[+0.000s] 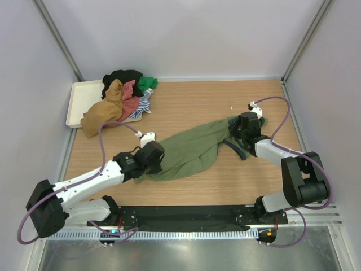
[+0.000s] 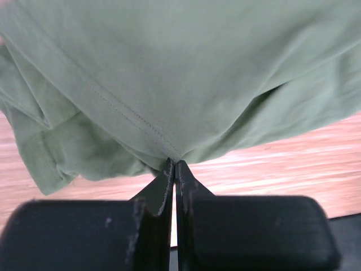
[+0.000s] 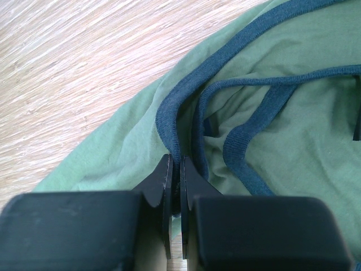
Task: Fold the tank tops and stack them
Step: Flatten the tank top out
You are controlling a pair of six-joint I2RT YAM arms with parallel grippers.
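An olive green tank top [image 1: 192,148] with navy trim lies stretched diagonally across the wooden table between my two arms. My left gripper [image 1: 148,164] is at its lower left end, shut on the hem; in the left wrist view the green cloth [image 2: 169,73] bunches into the tips of the left gripper [image 2: 174,165]. At the upper right end, my right gripper [image 1: 241,127] is shut on the navy trim [image 3: 169,121], which runs down between the tips of the right gripper [image 3: 176,164]. More tank tops [image 1: 121,99] in mustard, red, black, green and stripes lie heaped at the back left.
The heap rests partly on a cream tray [image 1: 75,107] at the back left corner, with the mustard top [image 1: 100,116] spilling onto the table. White walls close in the left, back and right sides. A black rail [image 1: 186,214] runs along the near edge.
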